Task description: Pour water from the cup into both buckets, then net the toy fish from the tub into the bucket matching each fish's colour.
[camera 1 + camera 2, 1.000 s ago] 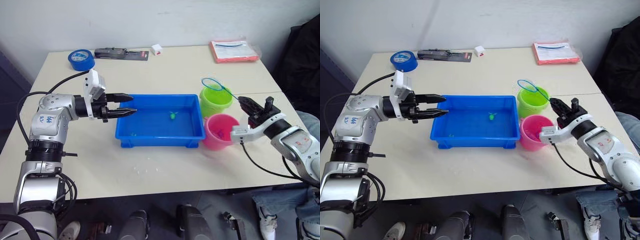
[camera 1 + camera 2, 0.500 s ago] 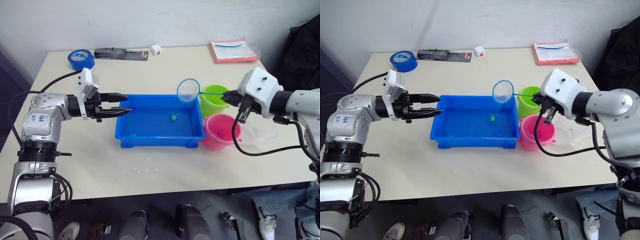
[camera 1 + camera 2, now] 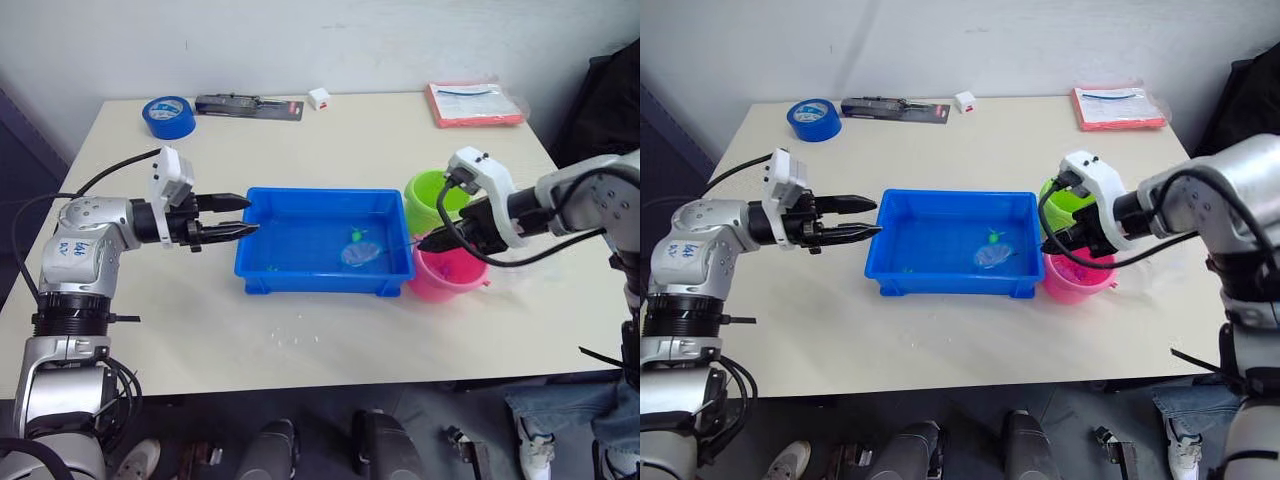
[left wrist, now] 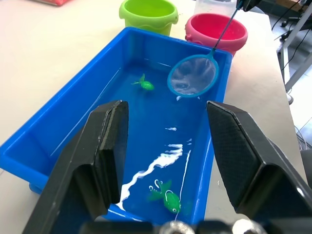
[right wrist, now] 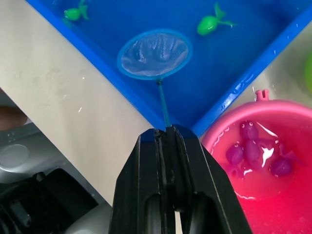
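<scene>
The blue tub (image 3: 262,270) holds water and two green toy fish (image 3: 356,235) (image 3: 270,267). My right gripper (image 3: 428,242) is shut on the net's thin handle (image 5: 163,109), above the pink bucket (image 3: 447,278). The net hoop (image 3: 360,253) dips into the tub's right end, just in front of one green fish (image 5: 210,22). Several purple fish (image 5: 251,151) lie in the pink bucket. The green bucket (image 3: 436,195) stands behind it. My left gripper (image 3: 240,215) is open and empty at the tub's left rim. An edge of the clear cup (image 4: 210,5) peeks out behind the pink bucket.
At the table's back stand a blue tape roll (image 3: 166,115), a black tool pack (image 3: 248,105), a small white box (image 3: 319,98) and a pink folder (image 3: 476,102). A dark bag or chair (image 3: 600,100) sits beyond the table's right edge.
My right gripper took the net off the green bucket, swung it over the tub and lowered the hoop into the water at the right end. The left gripper barely moved.
</scene>
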